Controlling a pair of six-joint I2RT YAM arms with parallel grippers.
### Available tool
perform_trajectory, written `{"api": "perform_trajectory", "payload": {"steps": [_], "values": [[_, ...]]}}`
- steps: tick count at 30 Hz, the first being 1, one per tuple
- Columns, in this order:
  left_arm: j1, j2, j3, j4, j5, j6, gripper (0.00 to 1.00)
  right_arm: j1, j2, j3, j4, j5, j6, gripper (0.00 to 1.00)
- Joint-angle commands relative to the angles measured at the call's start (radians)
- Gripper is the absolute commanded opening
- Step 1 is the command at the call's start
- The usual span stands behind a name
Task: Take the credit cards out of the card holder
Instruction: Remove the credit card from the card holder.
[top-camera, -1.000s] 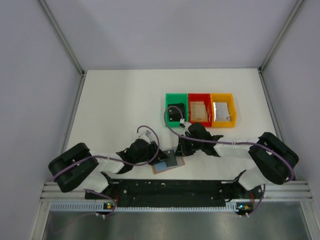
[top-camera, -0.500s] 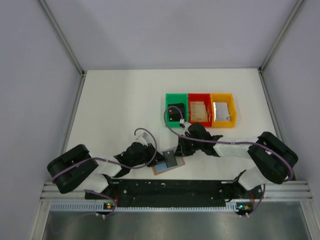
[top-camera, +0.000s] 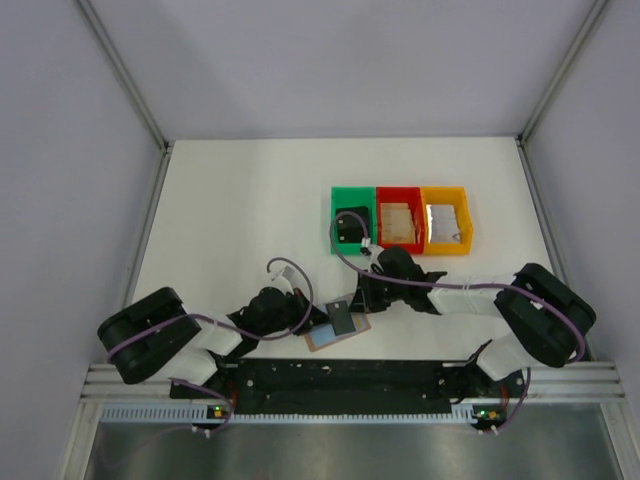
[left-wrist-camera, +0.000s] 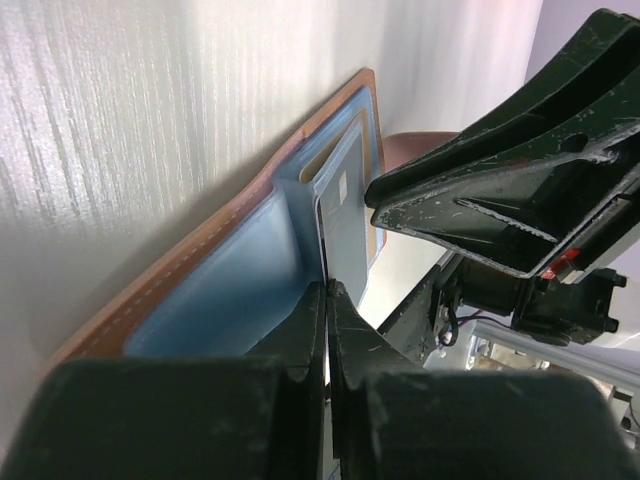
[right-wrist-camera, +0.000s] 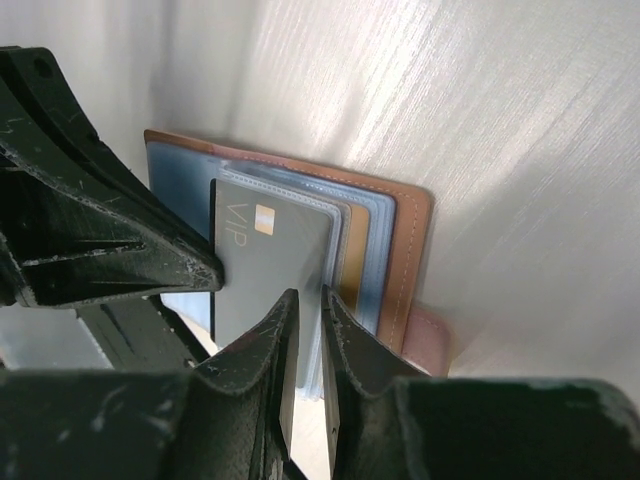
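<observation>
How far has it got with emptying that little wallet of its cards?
Done: possibly one, a dark item lies in the green bin. In hand: the right gripper pinches the open card holder while the left gripper grips a grey card, partly out of its pocket. Still to do: pull that card free, then the gold card behind it.

Two black-and-white robot arms reach inward from their bases, elbows splayed outward and forearms held low, so that their wrists meet near the middle with the tips facing each other. The left gripper (left-wrist-camera: 327, 292) has its two black fingers pressed fully together. The right gripper (right-wrist-camera: 305, 300) holds its fingers nearly together, with only a thin slit between them.
</observation>
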Motion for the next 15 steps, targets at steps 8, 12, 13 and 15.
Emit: {"api": "perform_trajectory", "payload": {"steps": [8, 12, 13, 15], "values": [[0.007, -0.031, -0.045, 0.219, 0.003, 0.024, 0.00, -0.073, -0.044, -0.107, 0.246, -0.122, 0.128, 0.22], [0.009, -0.057, -0.044, 0.210, -0.005, 0.041, 0.00, -0.080, -0.046, -0.123, 0.267, -0.127, 0.135, 0.22], [0.009, -0.062, -0.047, 0.210, -0.006, 0.046, 0.00, -0.084, -0.048, -0.126, 0.272, -0.129, 0.135, 0.22], [0.010, -0.073, -0.051, 0.211, -0.009, 0.052, 0.00, -0.092, -0.052, -0.135, 0.302, -0.145, 0.141, 0.23]]}}
